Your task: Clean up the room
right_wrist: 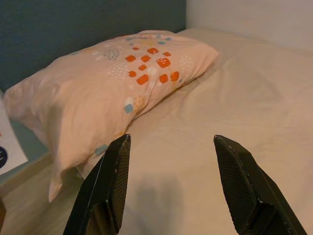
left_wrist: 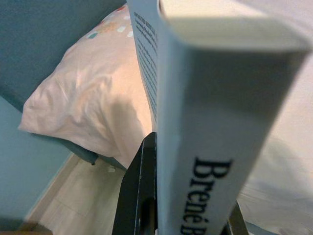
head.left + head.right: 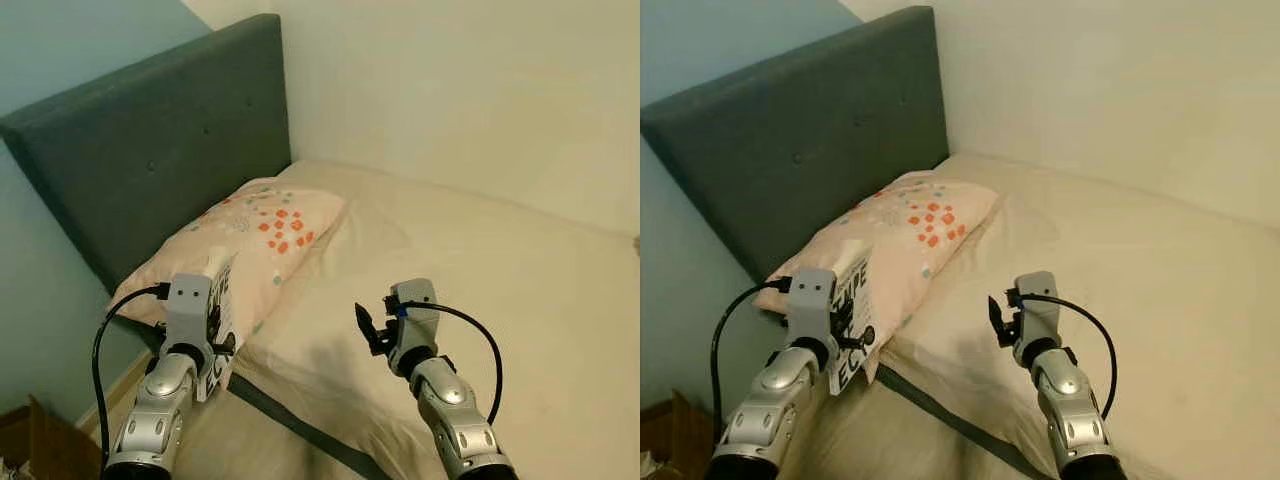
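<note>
**Book held up at the near left corner of the bed**

The left gripper (image 3: 218, 335) has its jaws pinching a white book (image 3: 220, 325) with large black lettering, holding it upright above the near end of the pillow (image 3: 250, 245). The pillow is peach with orange and teal patches and lies along the left side of the bed (image 3: 500, 290), against the dark teal headboard (image 3: 150, 140). To the right, the right gripper (image 1: 171, 181) hovers over the cream sheet with its jaws spread wide and nothing between them, pointing toward the pillow. A strip of wooden floor (image 2: 73, 196) shows below the pillow's near left corner.
</note>
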`<state>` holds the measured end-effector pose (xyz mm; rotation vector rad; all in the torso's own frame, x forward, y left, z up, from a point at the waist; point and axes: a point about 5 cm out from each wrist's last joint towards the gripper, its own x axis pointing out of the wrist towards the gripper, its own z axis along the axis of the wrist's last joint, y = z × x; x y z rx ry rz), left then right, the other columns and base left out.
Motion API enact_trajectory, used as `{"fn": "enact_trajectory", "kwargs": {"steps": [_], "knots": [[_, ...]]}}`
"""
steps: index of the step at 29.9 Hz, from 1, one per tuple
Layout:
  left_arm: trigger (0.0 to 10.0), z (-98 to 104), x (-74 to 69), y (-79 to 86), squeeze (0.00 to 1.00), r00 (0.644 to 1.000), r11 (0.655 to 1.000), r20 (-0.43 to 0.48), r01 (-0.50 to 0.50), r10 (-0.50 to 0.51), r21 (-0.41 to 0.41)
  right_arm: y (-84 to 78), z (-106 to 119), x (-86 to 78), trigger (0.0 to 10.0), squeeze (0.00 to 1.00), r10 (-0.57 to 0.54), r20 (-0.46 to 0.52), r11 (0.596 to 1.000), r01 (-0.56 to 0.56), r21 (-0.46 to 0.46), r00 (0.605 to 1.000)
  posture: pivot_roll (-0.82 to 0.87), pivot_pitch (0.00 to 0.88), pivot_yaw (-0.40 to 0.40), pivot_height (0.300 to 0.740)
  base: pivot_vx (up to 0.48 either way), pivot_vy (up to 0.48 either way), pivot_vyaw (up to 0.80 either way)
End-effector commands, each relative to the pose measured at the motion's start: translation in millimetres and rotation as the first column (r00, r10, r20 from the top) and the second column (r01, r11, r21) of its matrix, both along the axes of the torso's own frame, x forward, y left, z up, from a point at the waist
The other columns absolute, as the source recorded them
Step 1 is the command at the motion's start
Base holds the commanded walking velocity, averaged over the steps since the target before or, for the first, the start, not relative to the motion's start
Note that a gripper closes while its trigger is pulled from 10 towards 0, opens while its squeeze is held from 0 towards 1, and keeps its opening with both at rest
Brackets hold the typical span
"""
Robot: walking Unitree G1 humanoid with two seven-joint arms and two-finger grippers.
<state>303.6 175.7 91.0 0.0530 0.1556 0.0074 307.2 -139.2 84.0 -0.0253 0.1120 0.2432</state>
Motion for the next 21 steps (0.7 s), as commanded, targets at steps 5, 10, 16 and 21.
{"fn": "enact_trajectory", "kwargs": {"steps": [5,10,16,21], "knots": [[10.0,2.7,0.7,-4.8,0.0,0.999,0.999,0.028,0.03,-0.03,-0.028,-7.8,-3.3,-0.2,10.0,0.0,-0.036,-0.015,0.999,0.036,0.011,0.999,-0.08,0.066,0.039,0.71,0.0,0.0,0.0],[10.0,2.1,0.1,-6.1,0.0,0.999,0.999,0.026,0.035,-0.034,-0.035,-7.7,-3.4,-0.2,10.0,0.0,-0.035,-0.015,0.999,0.035,0.009,0.999,-0.08,0.064,0.038,0.695,0.0,0.0,0.0],[10.0,1.8,0.8,-5.9,0.0,0.999,0.999,0.021,0.031,-0.03,-0.042,-5.7,-2.8,0.0,10.0,0.0,-0.03,-0.014,0.999,0.03,0.01,0.999,-0.08,0.064,0.039,0.675,0.0,0.0,0.0],[10.0,2.0,1.9,-4.7,0.0,0.999,0.999,0.018,0.029,-0.028,-0.041,-6.4,-1.5,1.1,10.0,0.0,-0.031,-0.008,0.999,0.031,0.013,0.999,-0.07,0.07,0.039,0.655,0.0,0.0,0.0]]}}
